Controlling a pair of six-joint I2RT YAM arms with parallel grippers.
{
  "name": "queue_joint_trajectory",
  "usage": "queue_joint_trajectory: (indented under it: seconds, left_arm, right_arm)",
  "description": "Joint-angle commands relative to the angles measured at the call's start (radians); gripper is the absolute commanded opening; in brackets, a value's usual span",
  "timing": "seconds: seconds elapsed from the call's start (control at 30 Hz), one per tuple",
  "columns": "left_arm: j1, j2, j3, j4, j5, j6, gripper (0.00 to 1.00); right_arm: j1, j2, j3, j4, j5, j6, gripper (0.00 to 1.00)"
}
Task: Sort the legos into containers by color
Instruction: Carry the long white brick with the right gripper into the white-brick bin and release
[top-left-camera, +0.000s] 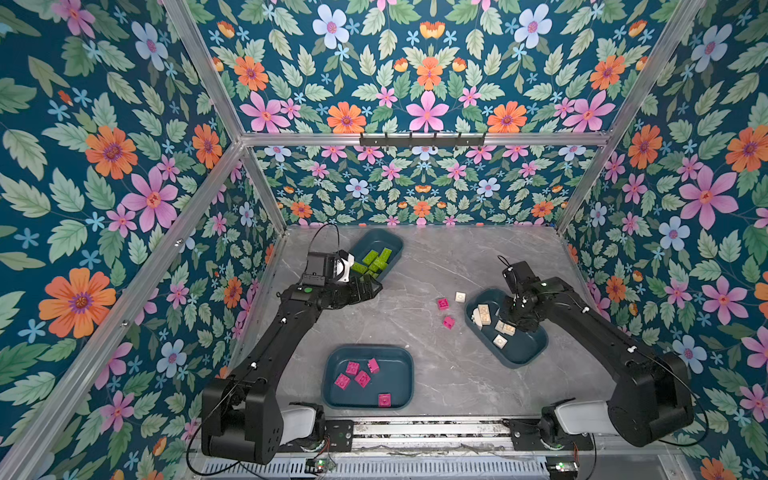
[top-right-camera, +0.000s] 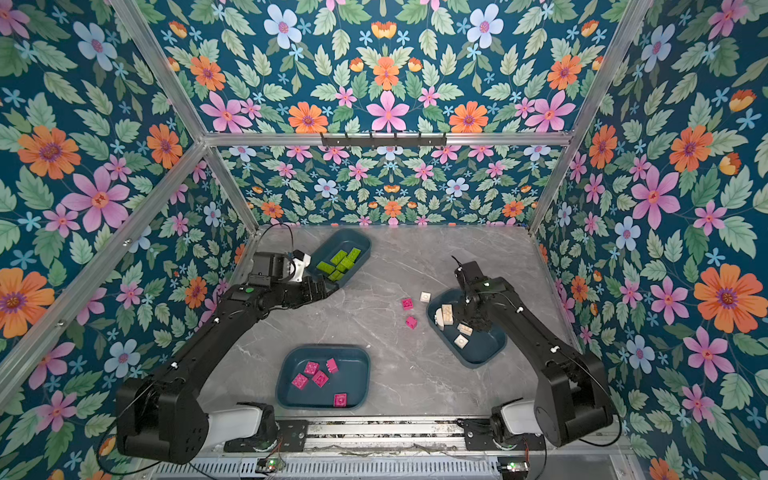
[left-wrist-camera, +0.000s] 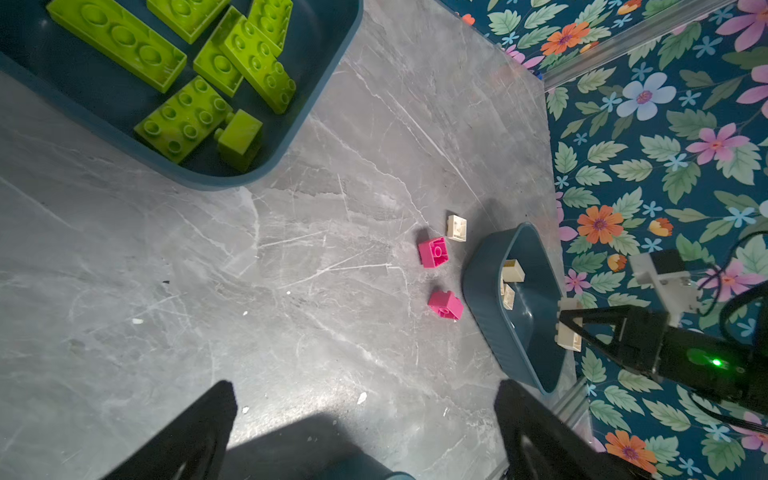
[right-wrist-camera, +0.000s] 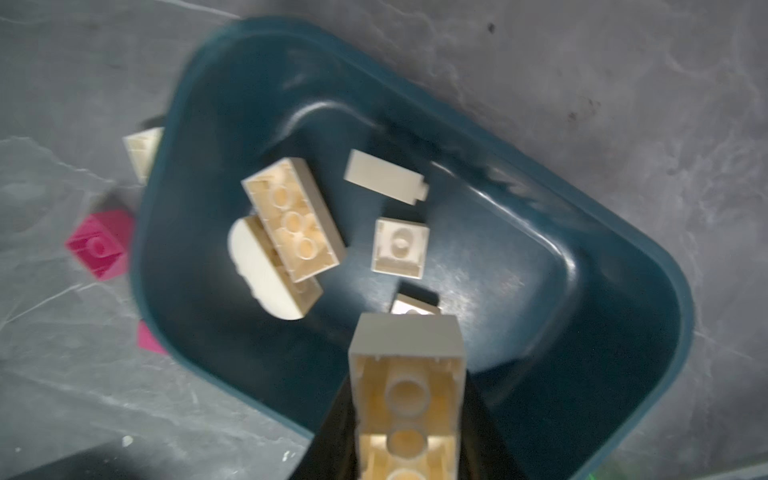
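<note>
Tabletop (top-left-camera: 415, 270), right claw (right-wrist-camera: 407, 390) angled down pinching cream brick (right-wrist-camera: 405, 334), left claw (left-wrist-camera: 365, 392) spread, perhaps hovering

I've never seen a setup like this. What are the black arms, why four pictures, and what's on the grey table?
Two robot arms, each ending in a claw, sort toy bricks by colour. Two pictures look down from overhead; two come from cameras on the wrists. On the table sit three teal bins: green-brick bin, pink-brick bin, cream-brick bin. Two loose pink bricks and a loose cream brick lie outside. The left claw is open and empty; the right claw grips a cream brick above the cream-brick bin.
</note>
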Motion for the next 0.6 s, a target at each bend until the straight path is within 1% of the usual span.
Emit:
queue_joint_trajectory:
  seconds: [0.0, 0.13, 0.2, 0.3, 0.4, 0.57]
  left_arm:
    - [-0.009, 0.006, 0.003, 0.023, 0.002, -0.008, 1.00]
    - [-0.012, 0.015, 0.006, 0.017, -0.006, -0.003, 1.00]
    - [-0.012, 0.018, 0.007, 0.016, -0.009, -0.001, 1.00]
    - [-0.014, 0.026, 0.006, 0.018, -0.009, 0.000, 1.00]
    - [-0.015, 0.029, 0.010, 0.016, -0.011, 0.002, 1.00]
    - [-0.015, 0.030, 0.020, 0.000, -0.018, 0.012, 1.00]
  right_arm:
    - [-0.032, -0.011, -0.048, 0.024, -0.002, -0.010, 0.24]
    - [-0.097, 0.006, -0.115, 0.075, -0.005, -0.059, 0.24]
    - [-0.123, 0.027, -0.134, 0.101, -0.014, -0.086, 0.26]
    - [-0.128, 0.054, -0.141, 0.139, -0.023, -0.112, 0.33]
    - [-0.135, 0.069, -0.149, 0.190, -0.057, -0.128, 0.38]
    - [-0.137, 0.067, -0.117, 0.182, -0.076, -0.153, 0.49]
